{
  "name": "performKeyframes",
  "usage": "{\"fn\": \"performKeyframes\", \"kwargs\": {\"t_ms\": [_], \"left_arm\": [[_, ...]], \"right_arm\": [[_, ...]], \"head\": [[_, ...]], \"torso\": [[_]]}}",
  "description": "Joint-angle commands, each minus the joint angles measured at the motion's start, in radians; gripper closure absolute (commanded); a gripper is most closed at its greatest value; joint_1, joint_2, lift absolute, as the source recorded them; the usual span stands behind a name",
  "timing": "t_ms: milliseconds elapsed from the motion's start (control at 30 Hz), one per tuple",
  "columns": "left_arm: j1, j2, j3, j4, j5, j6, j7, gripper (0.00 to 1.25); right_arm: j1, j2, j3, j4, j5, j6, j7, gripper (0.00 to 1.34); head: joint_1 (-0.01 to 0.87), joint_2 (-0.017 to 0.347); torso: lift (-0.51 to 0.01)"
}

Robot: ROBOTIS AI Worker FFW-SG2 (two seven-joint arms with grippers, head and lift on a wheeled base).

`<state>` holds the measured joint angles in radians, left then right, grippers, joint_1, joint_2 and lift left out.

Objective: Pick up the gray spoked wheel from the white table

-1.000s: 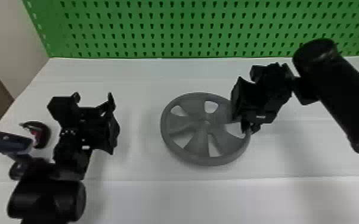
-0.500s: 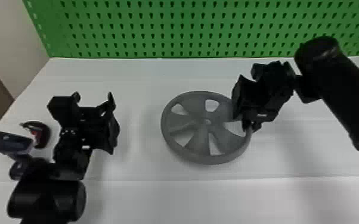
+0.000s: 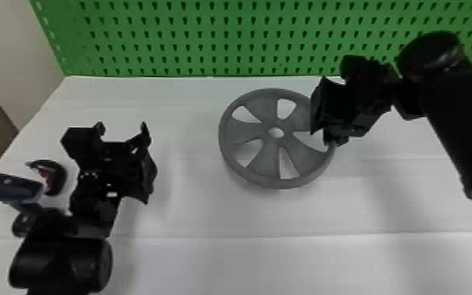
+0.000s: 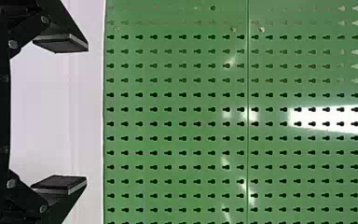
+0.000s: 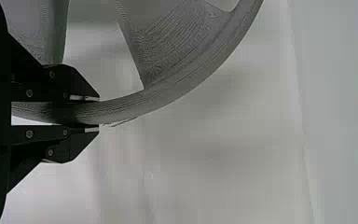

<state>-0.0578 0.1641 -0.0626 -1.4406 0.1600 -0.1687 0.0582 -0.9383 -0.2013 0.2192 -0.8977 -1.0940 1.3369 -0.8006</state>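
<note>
Gray spoked wheel (image 3: 268, 164) is face up against the white table (image 3: 192, 212), spokes, openings and round center hole showing; can't tell if its underside touches the tabletop. Right gripper (image 3: 331, 139) is at the wheel's right side, pinching its rim. Right wrist view: the two fingers (image 5: 70, 84) lie on opposite sides of the rim, one on the spoke side, one on the outer side, rim running between them and on past the tips. Right arm (image 3: 454, 129) is to the right of the wheel, sloping in from the right edge of the head view. Left gripper (image 3: 122, 125) is to the left of the wheel, well apart from it, fingers spread wide; left wrist view has its two pads (image 4: 60, 44) far from each other. Left arm (image 3: 62, 263) comes in from the bottom edge, left of the wheel and nearer the robot. Green pegboard (image 3: 207, 39) stands upright beyond the wheel, rows of keyhole slots. Dark blue tool (image 3: 9, 186) farther left of the wheel than the left gripper, partly hidden; black and red object (image 3: 53, 176) just beside it, also left of the wheel. Gray wall (image 3: 11, 47) is beyond and far left of the wheel.
</note>
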Motion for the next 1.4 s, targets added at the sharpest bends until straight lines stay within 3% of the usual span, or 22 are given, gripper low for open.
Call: {"fn": "performKeyframes", "kwargs": {"t_ms": [0,167,367,667,1100,1367], "left_arm": [[0.003,0.0,0.003,0.0,0.003,0.0,0.0,0.26],[0.004,0.0,0.006,-0.001,0.004,0.0,0.0,0.26],[0.009,0.0,0.012,-0.001,0.009,-0.002,-0.001,0.26],[0.012,0.0,0.021,-0.009,0.015,-0.008,-0.001,0.26],[0.012,0.0,0.026,-0.034,0.019,-0.008,-0.001,0.26],[0.009,0.0,0.024,-0.05,0.023,-0.008,0.0,0.26]], "right_arm": [[0.053,-0.012,-0.037,-0.113,0.005,-0.056,0.006,1.05],[0.116,-0.018,-0.069,-0.231,0.054,-0.12,0.061,1.05],[0.181,0.002,-0.084,-0.36,0.321,-0.176,0.297,1.06],[0.288,0.019,-0.1,-0.472,0.543,-0.358,0.526,1.06],[0.431,0.054,-0.156,-0.515,0.738,-0.68,0.742,1.06],[0.512,0.097,-0.181,-0.529,0.79,-0.872,0.762,1.06]], "head": [[0.77,0.044],[0.77,0.044],[0.77,0.044],[0.77,0.044],[0.77,0.044],[0.77,0.044]], "torso": [[-0.098],[-0.098],[-0.098],[-0.098],[-0.098],[-0.098]]}}
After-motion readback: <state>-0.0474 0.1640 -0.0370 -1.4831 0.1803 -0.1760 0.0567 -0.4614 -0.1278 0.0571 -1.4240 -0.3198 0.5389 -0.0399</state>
